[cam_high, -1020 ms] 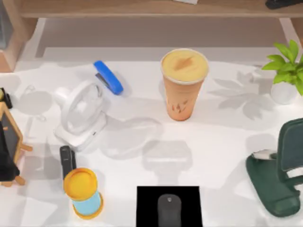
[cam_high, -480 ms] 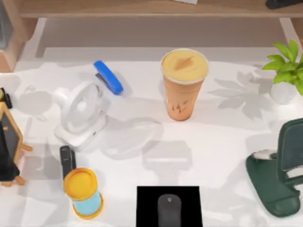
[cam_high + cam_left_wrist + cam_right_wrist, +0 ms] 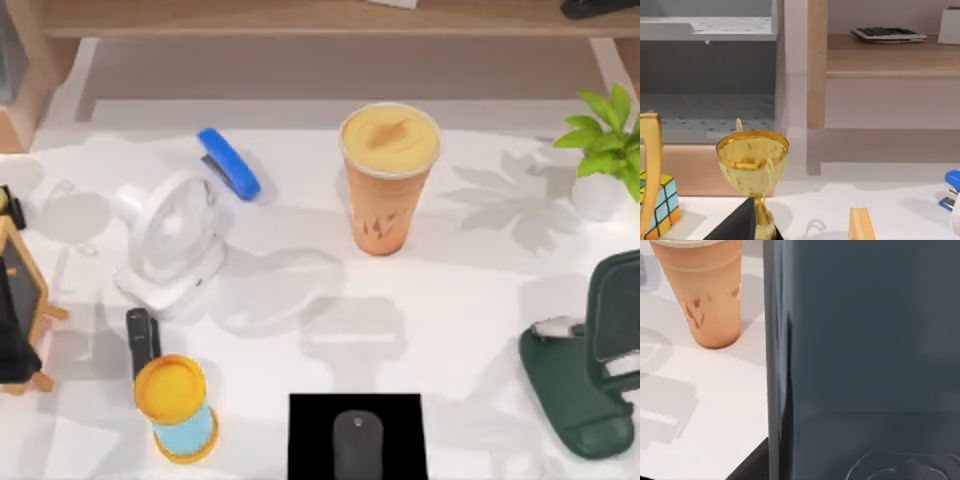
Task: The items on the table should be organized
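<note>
The tall orange cup [image 3: 388,180] with its yellow-orange lid stands upright on the white table [image 3: 470,300], at the middle back. In the right wrist view the cup [image 3: 702,295] rises beyond a flat grey-blue slab [image 3: 865,340] that stands upright very close to the camera. The small dark grey mouse [image 3: 357,445] lies on a black mat [image 3: 310,435] at the front edge. A black gripper finger appears at the bottom of each wrist view.
White desk fan [image 3: 170,240] and blue stapler [image 3: 230,163] sit at the back left. An orange-lidded blue container [image 3: 175,410] and small easel [image 3: 20,300] are front left. A dark green stand [image 3: 580,385] and potted plant [image 3: 605,150] occupy the right. Gold trophy [image 3: 752,165], wooden shelf [image 3: 817,65].
No object has moved. Only the soft shadows in the middle of the table have shifted slightly.
</note>
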Motion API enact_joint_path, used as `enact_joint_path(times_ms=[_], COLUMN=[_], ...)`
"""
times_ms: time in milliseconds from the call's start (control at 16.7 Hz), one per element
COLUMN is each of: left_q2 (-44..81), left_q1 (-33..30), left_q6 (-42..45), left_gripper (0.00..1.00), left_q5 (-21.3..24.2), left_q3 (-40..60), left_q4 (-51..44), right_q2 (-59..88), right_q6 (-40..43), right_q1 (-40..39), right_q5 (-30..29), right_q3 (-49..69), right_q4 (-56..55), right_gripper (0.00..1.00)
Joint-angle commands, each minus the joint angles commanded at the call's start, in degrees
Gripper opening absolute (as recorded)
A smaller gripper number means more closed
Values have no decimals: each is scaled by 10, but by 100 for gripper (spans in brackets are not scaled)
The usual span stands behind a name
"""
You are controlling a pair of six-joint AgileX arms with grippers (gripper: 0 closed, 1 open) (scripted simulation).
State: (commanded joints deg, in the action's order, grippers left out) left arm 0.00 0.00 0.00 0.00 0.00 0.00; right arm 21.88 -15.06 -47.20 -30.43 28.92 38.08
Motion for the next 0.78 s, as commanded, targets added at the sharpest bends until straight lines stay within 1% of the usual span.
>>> enact_joint_path(times_ms=[300, 480, 780], left_q2=[0, 0, 0], left_q1=[0, 0, 0], left_q6=[0, 0, 0], left_gripper=[100, 100, 100], left_q5=[0, 0, 0], left_q3=[0, 0, 0], left_q4=[0, 0, 0], right_q2=[4, 14, 53], right_q6=[3, 20, 55], right_q1=[6, 32, 93], right_q5=[5, 31, 79], right_q3=[-1, -16, -42], right_q4=[-3, -35, -124], right_gripper=[0, 0, 0])
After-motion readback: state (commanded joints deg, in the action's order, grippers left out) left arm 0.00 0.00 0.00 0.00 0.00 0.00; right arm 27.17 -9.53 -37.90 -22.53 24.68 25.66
